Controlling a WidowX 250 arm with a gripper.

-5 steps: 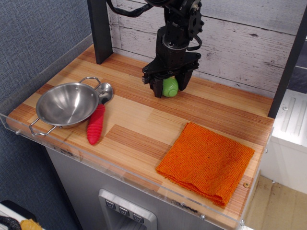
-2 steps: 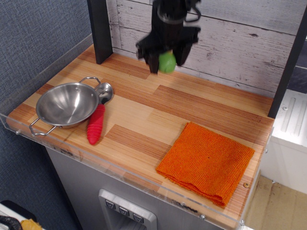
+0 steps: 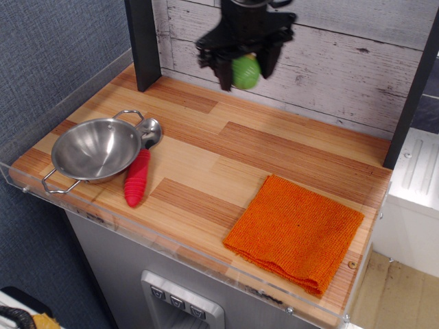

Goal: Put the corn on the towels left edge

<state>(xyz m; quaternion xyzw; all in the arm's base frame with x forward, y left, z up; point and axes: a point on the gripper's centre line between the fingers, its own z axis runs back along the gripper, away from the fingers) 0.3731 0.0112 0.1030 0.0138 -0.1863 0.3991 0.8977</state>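
Observation:
My gripper (image 3: 245, 74) hangs high above the back of the wooden table, in front of the plank wall. Its dark fingers are shut on the corn (image 3: 245, 72), of which only the rounded green husk shows; the yellow kernels are hidden between the fingers. The corn is well clear of the tabletop. The orange knitted towel (image 3: 296, 230) lies flat at the front right of the table, far below and to the right of the gripper. Its left edge points toward the table's middle.
A steel two-handled bowl (image 3: 96, 149) sits at the front left. A spoon with a red ribbed handle (image 3: 137, 177) lies beside it. A dark post (image 3: 143, 42) stands at the back left. A clear plastic rim (image 3: 171, 243) lines the table's front edge.
The gripper has lifted the corn off the tabletop and risen with it, drifting slightly right at the end. The towel, bowl and spoon have not moved.

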